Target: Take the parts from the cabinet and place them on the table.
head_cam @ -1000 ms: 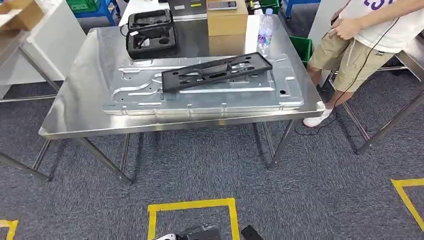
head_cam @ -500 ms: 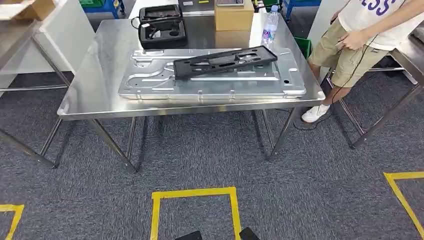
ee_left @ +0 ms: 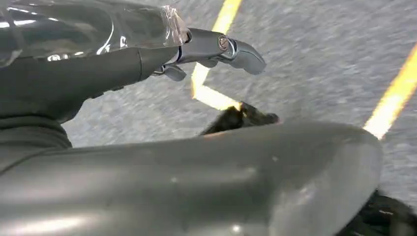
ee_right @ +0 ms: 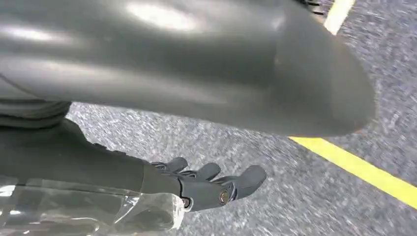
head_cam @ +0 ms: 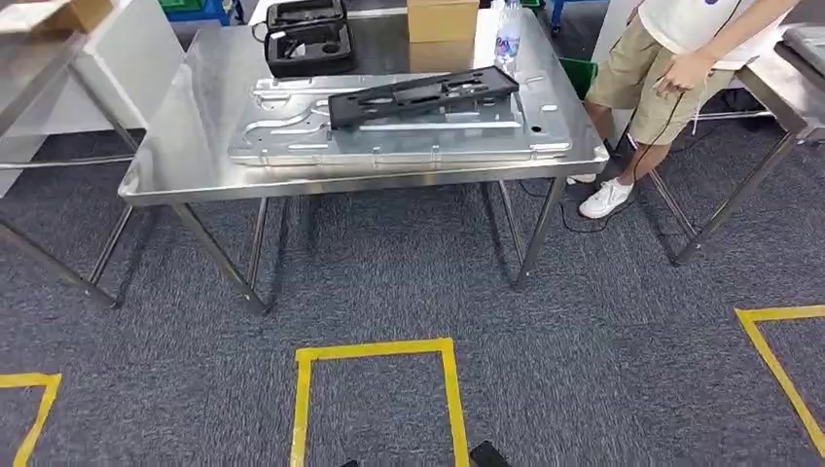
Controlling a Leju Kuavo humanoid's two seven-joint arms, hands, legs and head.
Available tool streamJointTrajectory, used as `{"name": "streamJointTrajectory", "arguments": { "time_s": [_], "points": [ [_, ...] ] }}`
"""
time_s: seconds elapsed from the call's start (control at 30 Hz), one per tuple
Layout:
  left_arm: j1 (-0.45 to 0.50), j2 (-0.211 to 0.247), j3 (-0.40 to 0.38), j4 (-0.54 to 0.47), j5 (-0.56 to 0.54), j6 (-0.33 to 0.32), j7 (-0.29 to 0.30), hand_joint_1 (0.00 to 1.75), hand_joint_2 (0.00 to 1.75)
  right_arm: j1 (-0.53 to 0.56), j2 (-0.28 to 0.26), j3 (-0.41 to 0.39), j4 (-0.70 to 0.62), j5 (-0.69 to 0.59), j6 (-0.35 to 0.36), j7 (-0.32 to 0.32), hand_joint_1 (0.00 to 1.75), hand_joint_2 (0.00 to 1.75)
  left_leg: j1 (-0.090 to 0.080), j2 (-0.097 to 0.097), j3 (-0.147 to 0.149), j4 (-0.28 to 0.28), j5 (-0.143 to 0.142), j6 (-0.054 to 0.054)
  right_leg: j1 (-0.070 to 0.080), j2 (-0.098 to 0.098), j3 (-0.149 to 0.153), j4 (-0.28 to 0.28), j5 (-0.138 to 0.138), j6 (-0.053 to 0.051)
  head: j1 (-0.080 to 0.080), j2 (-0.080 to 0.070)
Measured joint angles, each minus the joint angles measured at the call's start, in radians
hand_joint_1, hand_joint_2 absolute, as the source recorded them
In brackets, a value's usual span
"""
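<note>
My left hand (ee_left: 206,51) hangs at my side over the grey carpet (ee_left: 314,59), fingers stretched out loosely and apart, holding nothing and touching nothing. My right hand (ee_right: 206,189) hangs the same way on the other side: fingers extended and a little spread, empty, with a yellow floor line (ee_right: 364,169) on the carpet beyond its fingertips.

Well ahead of both hands and above them stands the steel table (head_cam: 175,146). On it lies a large silver stamped panel (head_cam: 292,146), and across that panel rests a long black part (head_cam: 418,92), tilted a little. Farther back sit an open black case (head_cam: 306,39), a cardboard box (head_cam: 443,17) and a water bottle (head_cam: 506,34). A person (head_cam: 671,68) stands just beside the table's corner on my right-hand side, with a cable trailing down to the floor by their feet.

I judge the parts seen here are already delivered; whether more remain in the cabinet I cannot tell. What could go wrong: walking with my arms hanging low, a swinging hand could clip a table leg (head_cam: 224,263). The person and that cable are close to my right-hand path, so a wide turn risks a bump or a snag. The black part, perched loosely on the panel, could slide if the table is jolted
</note>
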Motion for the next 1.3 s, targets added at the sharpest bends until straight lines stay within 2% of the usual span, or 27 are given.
{"name": "streamJointTrajectory", "arguments": {
  "time_s": [0.03,0.07,0.1,0.2,0.23,0.27,0.3,0.37,0.4,0.43,0.5,0.53,0.6,0.63,0.7,0.73,0.77,0.83,0.87,0.9,0.93,0.97,1.03,1.07,1.13,1.23,1.3],
  "points": [
    [0.004,0.006,0.0,0.001,-0.009,0.001,0.011,0.0,0.0,0.0,0.0,0.0,0.0,0.0,0.0,-0.001,0.0,0.0,0.001,0.0,0.086,-0.116,0.011,0.0,-0.001,0.001,-0.014,0.001,0.015,0.006,0.0,0.0],
    [0.007,0.011,0.0,0.002,-0.016,0.001,0.024,0.0,0.0,0.003,0.0,0.0,0.0,-0.001,0.0,-0.001,0.0,0.0,-0.001,-0.002,0.178,-0.235,-0.027,0.005,0.0,0.003,-0.02,0.002,0.024,0.013,0.0,0.0],
    [0.008,0.018,0.0,0.002,-0.02,0.001,0.027,0.0,0.0,0.004,0.0,0.0,0.0,-0.001,0.0,-0.002,0.0,0.0,-0.008,-0.005,0.215,-0.314,-0.049,0.018,0.001,0.001,-0.022,0.002,0.033,0.02,0.0,0.0],
    [0.027,0.034,0.0,0.008,-0.021,0.0,0.035,0.0,0.0,0.007,0.0,0.0,0.0,-0.009,0.0,-0.004,0.0,0.0,-0.016,-0.005,0.184,-0.296,-0.031,0.036,-0.003,0.0,-0.023,-0.011,0.066,0.039,0.002,0.0],
    [0.033,0.038,0.0,0.01,-0.021,-0.001,0.035,0.0,0.0,0.011,0.001,0.0,0.0,-0.011,0.0,-0.006,0.0,0.0,-0.007,-0.001,0.175,-0.3,-0.014,0.051,-0.007,0.002,-0.031,-0.003,0.052,0.042,0.001,0.0],
    [0.035,0.039,-0.001,0.01,-0.021,-0.002,0.035,0.0,0.0,0.013,0.001,0.0,0.0,-0.012,0.0,-0.005,0.0,0.0,-0.012,0.002,0.17,-0.3,-0.009,0.054,-0.007,0.003,-0.039,0.009,0.029,0.041,0.001,0.0],
    [0.04,0.04,-0.001,0.011,-0.022,-0.002,0.034,0.0,0.0,0.017,0.001,0.0,0.0,-0.021,0.0,-0.005,0.0,0.0,-0.015,0.0,0.147,-0.298,0.011,0.07,-0.007,0.003,-0.068,0.092,-0.074,0.038,0.003,0.0],
    [0.045,0.041,-0.001,0.011,-0.022,-0.004,0.034,0.0,0.0,0.021,0.001,-0.001,0.0,-0.031,0.0,-0.005,0.0,0.0,-0.022,0.0,0.118,-0.297,0.034,0.074,-0.003,0.004,-0.103,0.255,-0.191,0.038,0.005,0.0],
    [0.046,0.041,-0.001,0.012,-0.023,-0.006,0.034,0.0,0.0,0.022,0.002,-0.002,0.0,-0.037,0.0,-0.005,0.0,0.0,-0.026,0.0,0.1,-0.295,0.046,0.075,-0.001,0.004,-0.11,0.326,-0.203,0.038,0.006,0.0],
    [0.047,0.041,-0.001,0.013,-0.024,-0.008,0.034,0.0,0.0,0.023,0.003,-0.003,0.0,-0.043,0.0,-0.005,0.0,0.0,-0.029,0.002,0.085,-0.293,0.056,0.075,-0.001,0.004,-0.1,0.351,-0.181,0.036,0.006,0.0],
    [0.049,0.042,-0.001,0.016,-0.027,-0.01,0.034,0.0,0.0,0.027,0.003,-0.011,0.0,-0.05,0.0,-0.003,0.0,0.0,-0.032,0.005,0.057,-0.286,0.076,0.073,-0.001,0.003,-0.031,0.291,-0.104,0.032,0.006,0.0],
    [0.05,0.042,-0.001,0.017,-0.027,-0.01,0.034,0.0,0.0,0.027,0.003,-0.012,0.0,-0.051,0.0,-0.003,0.0,0.0,-0.032,0.005,0.039,-0.277,0.084,0.071,-0.001,0.003,0.034,0.206,-0.08,0.029,0.006,0.0],
    [0.051,0.041,-0.001,0.017,-0.027,-0.01,0.033,0.0,0.0,0.022,0.003,-0.013,0.0,-0.051,0.0,-0.004,0.0,0.0,-0.039,0.008,0.012,-0.255,0.093,0.064,0.009,-0.006,0.152,0.031,-0.112,0.027,0.007,0.0],
    [0.053,0.042,-0.001,0.017,-0.027,-0.01,0.032,0.0,0.0,0.021,0.003,-0.016,0.0,-0.051,0.0,-0.005,0.0,0.0,-0.036,0.012,0.006,-0.249,0.101,0.057,0.01,-0.004,0.175,-0.012,-0.136,0.022,0.005,0.0],
    [0.054,0.042,-0.002,0.017,-0.027,-0.01,0.031,0.0,0.0,0.023,0.003,-0.016,0.0,-0.05,0.0,-0.006,0.0,0.0,-0.03,0.017,0.001,-0.248,0.116,0.048,0.016,0.002,0.163,-0.007,-0.133,0.016,0.005,0.0],
    [0.055,0.042,-0.002,0.017,-0.027,-0.01,0.03,0.0,0.0,0.029,0.003,-0.016,0.0,-0.045,0.0,-0.007,0.0,0.0,-0.032,0.017,-0.001,-0.248,0.126,0.04,0.016,0.001,0.157,-0.01,-0.123,0.003,0.005,0.0],
    [0.058,0.042,-0.002,0.018,-0.026,-0.01,0.03,0.0,0.0,0.028,0.004,-0.016,0.0,-0.04,0.0,-0.008,0.0,0.0,-0.022,0.012,-0.008,-0.236,0.105,0.036,0.01,-0.003,0.149,-0.011,-0.111,-0.005,0.006,0.0],
    [0.059,0.042,-0.002,0.018,-0.026,-0.012,0.029,0.0,0.0,0.027,0.004,-0.016,0.0,-0.039,0.0,-0.008,0.0,0.0,-0.019,0.009,-0.046,-0.134,-0.014,0.022,0.01,-0.002,0.124,-0.011,-0.089,-0.02,0.003,0.0],
    [0.06,0.042,-0.002,0.018,-0.027,-0.013,0.029,0.0,0.0,0.026,0.005,-0.016,0.0,-0.039,0.0,-0.009,0.0,0.0,-0.016,0.009,-0.071,-0.044,-0.078,0.016,0.01,-0.001,0.106,-0.011,-0.078,-0.019,0.003,0.0],
    [0.06,0.042,-0.002,0.018,-0.027,-0.013,0.029,0.0,0.0,0.027,0.006,-0.016,0.0,-0.039,0.0,-0.009,0.0,0.0,-0.014,0.009,-0.088,0.032,-0.108,0.012,0.01,-0.001,0.09,-0.011,-0.067,-0.018,0.002,0.0],
    [0.06,0.042,-0.002,0.018,-0.028,-0.013,0.029,0.0,0.0,0.029,0.005,-0.016,0.0,-0.039,0.0,-0.009,0.0,0.0,-0.012,0.009,-0.096,0.09,-0.106,0.01,0.01,-0.001,0.075,-0.011,-0.056,-0.017,0.002,0.0],
    [0.062,0.042,-0.002,0.018,-0.03,-0.013,0.029,0.0,0.0,0.029,0.005,-0.016,0.0,-0.039,0.0,-0.009,0.0,0.0,-0.009,0.009,-0.088,0.109,-0.07,0.008,0.01,-0.002,0.059,-0.011,-0.044,-0.015,0.002,0.0],
    [0.063,0.042,-0.003,0.018,-0.031,-0.013,0.029,0.0,0.0,0.029,0.006,-0.016,0.0,-0.039,0.0,-0.009,0.0,0.0,-0.007,0.009,-0.017,0.031,0.016,0.01,0.01,-0.003,0.031,-0.01,-0.023,-0.01,0.002,0.0],
    [0.062,0.042,-0.003,0.018,-0.031,-0.013,0.029,0.0,0.0,0.029,0.006,-0.016,0.0,-0.038,0.0,-0.01,0.0,0.0,-0.008,0.009,0.049,-0.065,0.027,0.015,0.01,-0.002,0.022,-0.01,-0.013,-0.006,0.002,0.0],
    [0.058,0.042,-0.003,0.018,-0.033,-0.012,0.029,0.0,0.0,0.03,0.006,-0.015,0.0,-0.038,0.0,-0.01,0.0,0.0,-0.017,0.007,0.191,-0.279,-0.017,0.03,0.014,-0.002,0.015,-0.006,-0.002,0.003,0.002,0.0],
    [0.059,0.042,-0.003,0.018,-0.034,-0.011,0.029,0.0,0.0,0.028,0.006,-0.016,0.0,-0.037,0.0,-0.013,0.0,0.0,-0.021,0.008,0.188,-0.298,-0.029,0.044,0.012,-0.005,0.006,-0.006,0.02,0.021,0.003,0.0],
    [0.063,0.042,-0.004,0.018,-0.035,-0.012,0.029,0.0,0.0,0.03,0.006,-0.016,0.0,-0.037,0.0,-0.013,0.0,0.0,-0.016,0.01,0.181,-0.304,-0.011,0.059,0.009,-0.001,-0.011,0.032,-0.015,0.028,0.003,0.0]
  ]
}}
